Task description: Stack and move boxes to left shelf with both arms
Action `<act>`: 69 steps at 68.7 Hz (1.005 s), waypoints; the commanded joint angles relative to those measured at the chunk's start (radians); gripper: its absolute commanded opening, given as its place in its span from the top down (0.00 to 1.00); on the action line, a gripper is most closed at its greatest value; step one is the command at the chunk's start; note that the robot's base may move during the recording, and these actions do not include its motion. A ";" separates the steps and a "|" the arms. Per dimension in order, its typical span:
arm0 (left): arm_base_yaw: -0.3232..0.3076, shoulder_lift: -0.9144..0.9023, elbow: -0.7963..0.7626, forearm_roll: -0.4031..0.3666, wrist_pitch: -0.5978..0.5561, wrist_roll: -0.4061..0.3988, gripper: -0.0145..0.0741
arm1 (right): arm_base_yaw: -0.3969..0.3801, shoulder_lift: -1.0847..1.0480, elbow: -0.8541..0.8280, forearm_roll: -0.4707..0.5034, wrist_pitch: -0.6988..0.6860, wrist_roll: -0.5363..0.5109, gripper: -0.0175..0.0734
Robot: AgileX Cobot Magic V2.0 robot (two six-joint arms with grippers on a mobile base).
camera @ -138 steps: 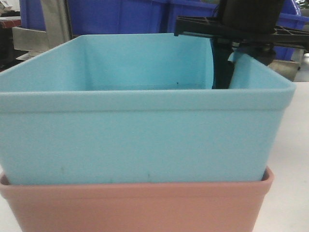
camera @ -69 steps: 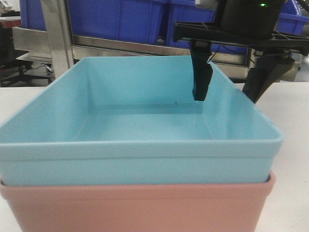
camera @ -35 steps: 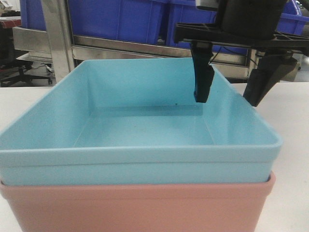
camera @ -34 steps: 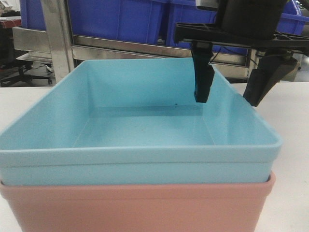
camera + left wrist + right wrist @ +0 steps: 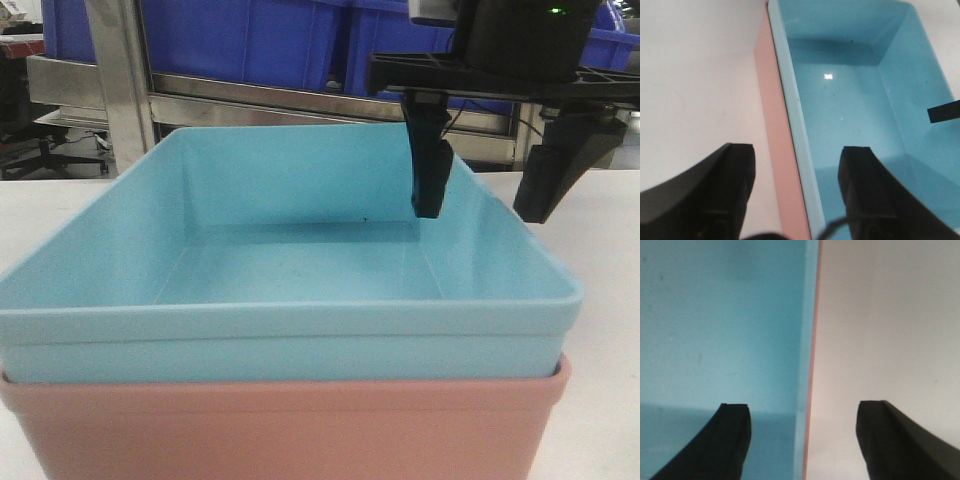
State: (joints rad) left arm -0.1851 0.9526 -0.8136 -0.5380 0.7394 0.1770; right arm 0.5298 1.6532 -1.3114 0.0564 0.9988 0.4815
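Observation:
The light sky blue bin [image 5: 300, 270] sits nested level inside the salmon pink bin [image 5: 280, 420] on the white table. My right gripper [image 5: 480, 212] is open above the stack's right wall, with one finger over the blue bin's inside and one outside. In the right wrist view it [image 5: 804, 407] straddles the blue wall [image 5: 715, 315] and the thin pink rim [image 5: 812, 365]. My left gripper [image 5: 799, 150] is open and straddles the left wall, above the pink rim [image 5: 775, 125] and the blue bin [image 5: 850, 100]. Neither gripper holds anything.
A stainless steel rack [image 5: 300, 100] with an upright post [image 5: 120, 80] stands behind the table and carries dark blue crates [image 5: 250, 40]; no rollers show. White table top [image 5: 600, 300] lies right of the stack and also left of it [image 5: 695, 75].
Earlier the blue bin stood raised and tilted with my right gripper at its right wall. It has since dropped level into the pink bin, and my right gripper has opened.

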 commanded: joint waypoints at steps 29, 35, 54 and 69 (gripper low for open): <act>-0.200 0.314 -0.265 0.337 0.111 -0.518 0.50 | 0.000 -0.041 -0.031 -0.019 -0.004 -0.013 0.22; -0.260 0.366 -0.304 0.414 0.144 -0.600 0.50 | 0.000 -0.041 -0.031 -0.019 -0.004 -0.013 0.22; -0.311 0.538 -0.484 0.460 0.256 -0.648 0.50 | 0.000 -0.041 -0.031 -0.019 0.012 -0.013 0.22; -0.311 0.638 -0.564 0.472 0.303 -0.648 0.50 | 0.000 -0.039 -0.031 -0.019 -0.005 -0.013 0.22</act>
State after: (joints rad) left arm -0.4882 1.5999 -1.3303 -0.0670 1.0310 -0.4593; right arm 0.5298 1.6532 -1.3114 0.0514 1.0188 0.4815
